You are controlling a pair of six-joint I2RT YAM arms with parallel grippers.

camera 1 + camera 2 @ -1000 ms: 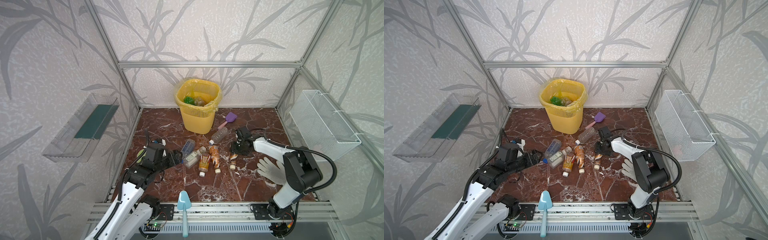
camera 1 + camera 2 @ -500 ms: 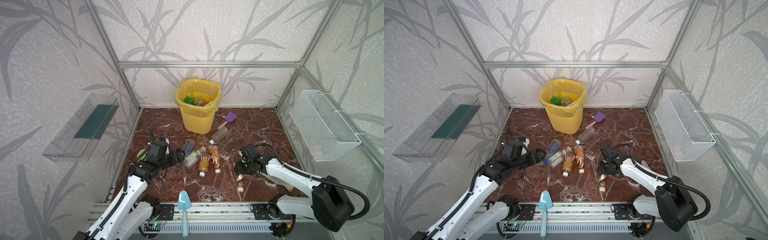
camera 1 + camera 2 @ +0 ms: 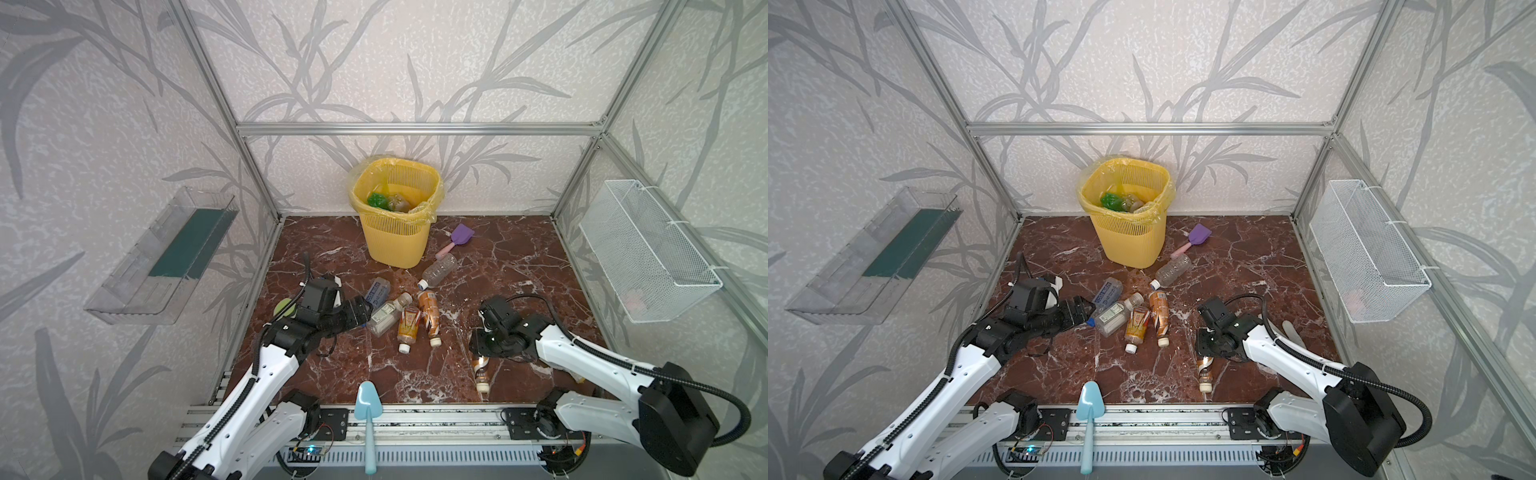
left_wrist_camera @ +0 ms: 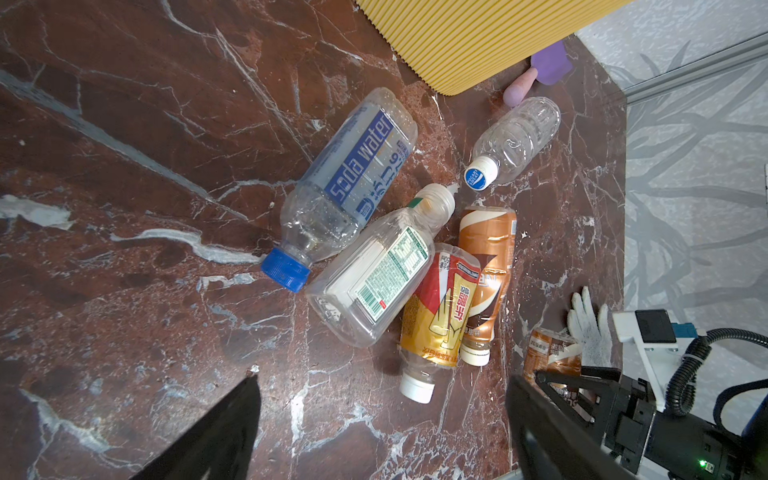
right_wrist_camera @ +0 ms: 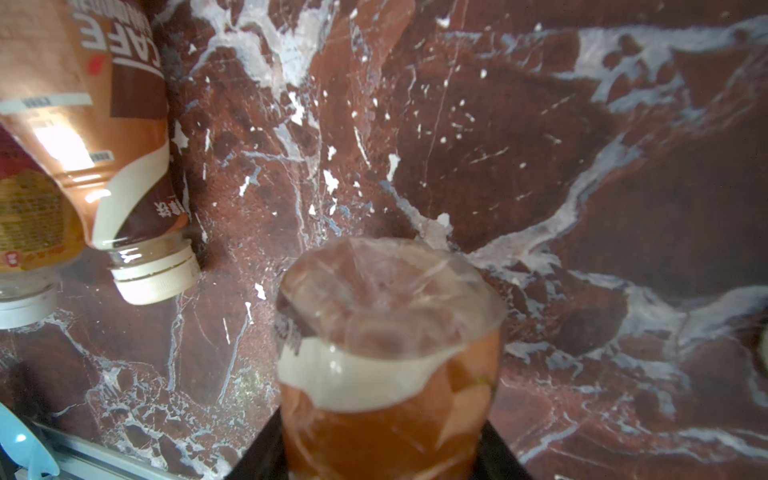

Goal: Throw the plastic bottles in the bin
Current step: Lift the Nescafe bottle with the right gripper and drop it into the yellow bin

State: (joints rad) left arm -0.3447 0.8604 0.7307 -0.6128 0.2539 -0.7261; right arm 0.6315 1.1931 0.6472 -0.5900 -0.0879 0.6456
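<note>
Right gripper [image 5: 382,451] clamps the brown bottle [image 5: 386,332] by its body, near right; it looks light, thin, crushable. Left gripper [image 4: 382,430] gapes beside other bottles [image 4: 374,282].

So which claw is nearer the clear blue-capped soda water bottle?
Left. The left claw is beside the clear soda water bottle; the right claw, farther off, grips a brown-labelled bottle.

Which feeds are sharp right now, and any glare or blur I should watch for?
Left wrist view: sharp, the soda water bottle label reads cleanly. Right wrist view: soft, the held brown bottle blurs up close, and there is a glare patch on the CAFE bottle. Both top views: evenly lit, frame bars splayed by the wide lens.
</note>
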